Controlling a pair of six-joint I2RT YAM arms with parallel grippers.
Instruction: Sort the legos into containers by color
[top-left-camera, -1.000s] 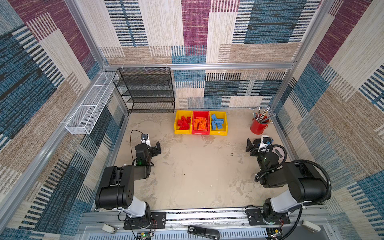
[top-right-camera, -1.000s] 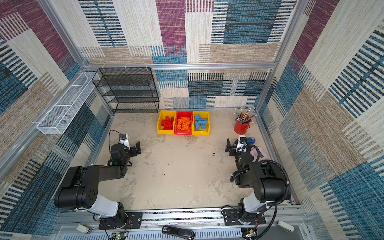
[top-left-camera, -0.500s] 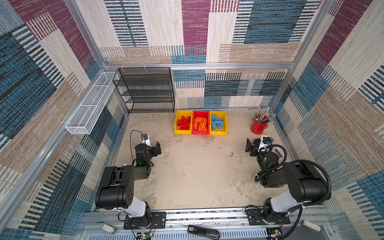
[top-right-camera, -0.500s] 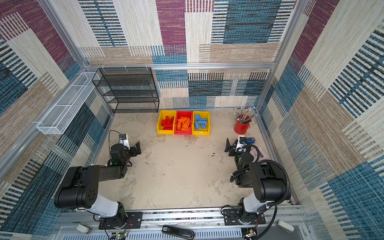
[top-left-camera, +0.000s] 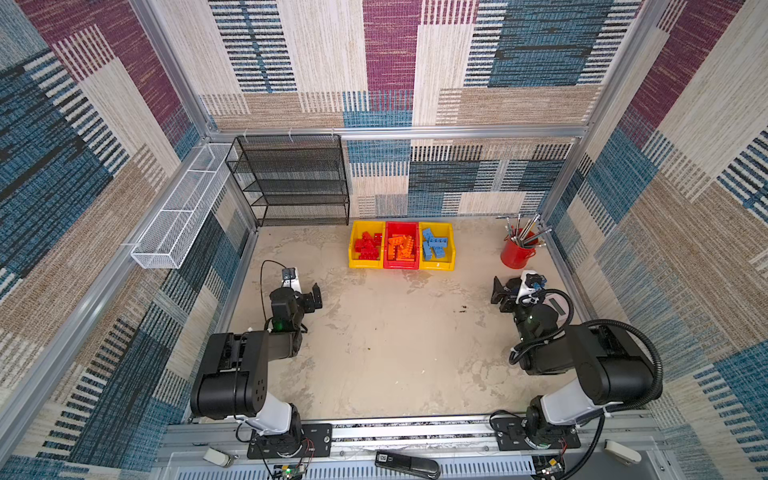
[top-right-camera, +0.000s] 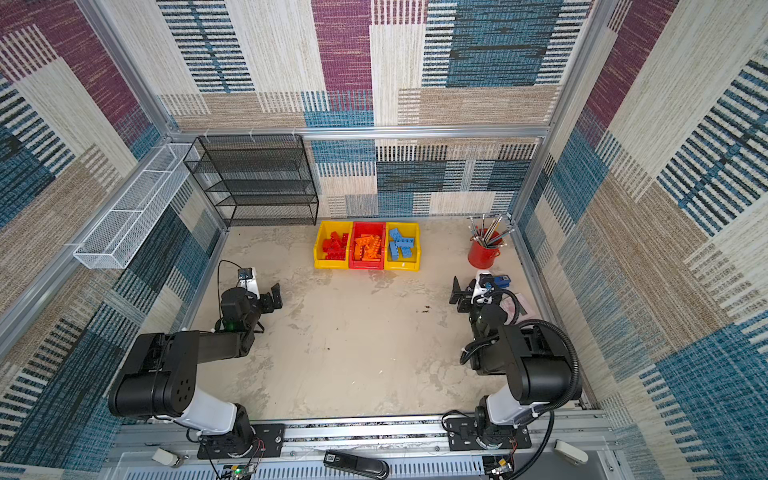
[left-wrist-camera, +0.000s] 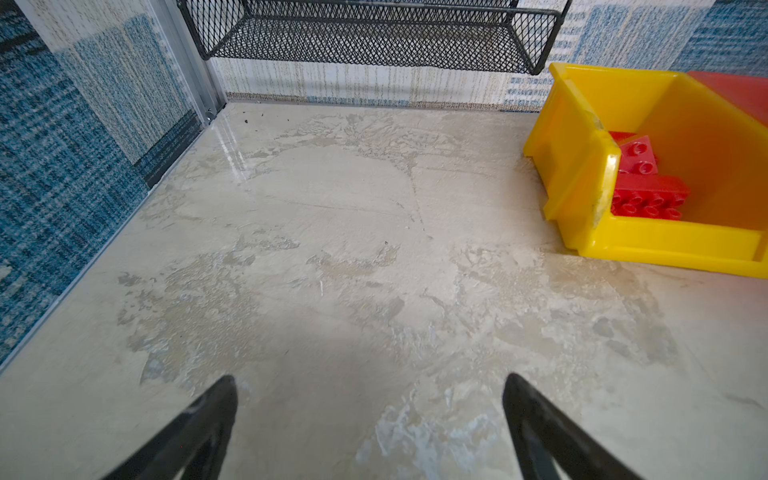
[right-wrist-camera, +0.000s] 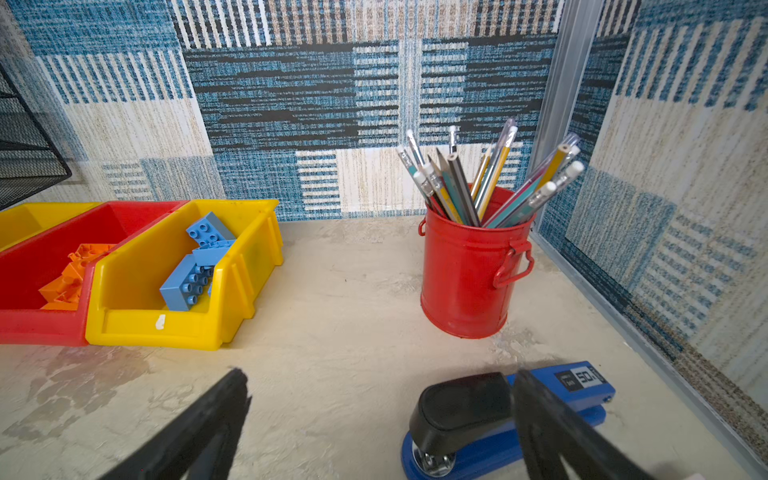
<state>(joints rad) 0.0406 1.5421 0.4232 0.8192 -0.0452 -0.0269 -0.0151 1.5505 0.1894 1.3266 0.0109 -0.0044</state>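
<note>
Legos (top-left-camera: 401, 248) lay in the three bins (top-left-camera: 436, 266) at the back of the table (top-left-camera: 395, 353), with red, orange and blue each in its own bin. None showed loose, so the sorting looked finished. The left gripper (left-wrist-camera: 370, 380) and right gripper (right-wrist-camera: 379, 374) hung wide open and empty, well apart from the bins.

arms (top-left-camera: 232, 374): black shells, white base links | cables (top-left-camera: 656, 360): black | left hand (left-wrist-camera: 370, 382), right hand (right-wrist-camera: 380, 378): black

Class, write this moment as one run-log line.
left gripper: open, empty; right gripper: open, empty; red bricks: left yellow bin; orange bricks: red bin; blue bricks: right yellow bin; status: sorted
</note>
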